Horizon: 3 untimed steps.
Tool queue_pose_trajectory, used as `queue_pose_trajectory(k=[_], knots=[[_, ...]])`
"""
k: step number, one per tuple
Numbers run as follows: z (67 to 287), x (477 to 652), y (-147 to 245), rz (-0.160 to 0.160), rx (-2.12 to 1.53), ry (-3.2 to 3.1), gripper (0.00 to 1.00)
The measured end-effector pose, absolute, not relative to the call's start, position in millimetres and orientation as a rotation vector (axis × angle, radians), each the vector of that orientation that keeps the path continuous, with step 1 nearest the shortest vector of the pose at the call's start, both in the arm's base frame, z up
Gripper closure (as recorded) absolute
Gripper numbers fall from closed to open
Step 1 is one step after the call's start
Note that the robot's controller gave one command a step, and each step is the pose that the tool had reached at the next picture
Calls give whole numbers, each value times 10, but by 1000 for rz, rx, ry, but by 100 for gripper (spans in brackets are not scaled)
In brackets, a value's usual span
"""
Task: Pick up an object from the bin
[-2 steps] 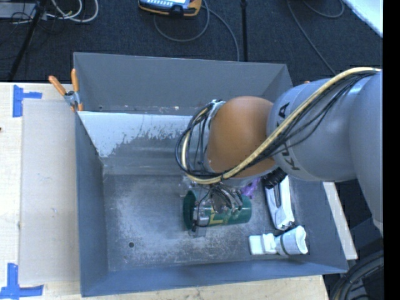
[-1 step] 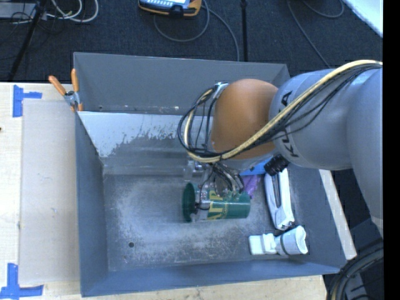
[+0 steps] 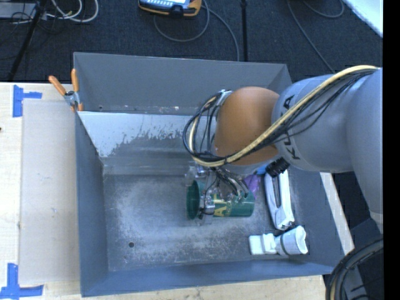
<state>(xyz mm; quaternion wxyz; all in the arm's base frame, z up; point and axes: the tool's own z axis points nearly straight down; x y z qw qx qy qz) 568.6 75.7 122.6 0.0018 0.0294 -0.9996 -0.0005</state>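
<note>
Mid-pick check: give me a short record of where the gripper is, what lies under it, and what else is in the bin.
gripper: low over the bin floor, right of centre
under it: green container, lying on its side
grasp: cannot tell from this view
right wall: long white piece, lying along the wall
front right corner: white tube, lying flat
behind the container: purple thing, mostly hidden by the arm
bin: grey metal
</note>
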Motion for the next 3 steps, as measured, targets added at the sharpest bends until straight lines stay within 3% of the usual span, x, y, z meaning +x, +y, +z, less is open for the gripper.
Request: queue_pose_trajectory(k=[1,2,3], knots=[[887,5753,693,0,473,-3103,0],[732,5883,573,-4,406,-3109,0],[730,6025,281,-4,238,-3132,0]])
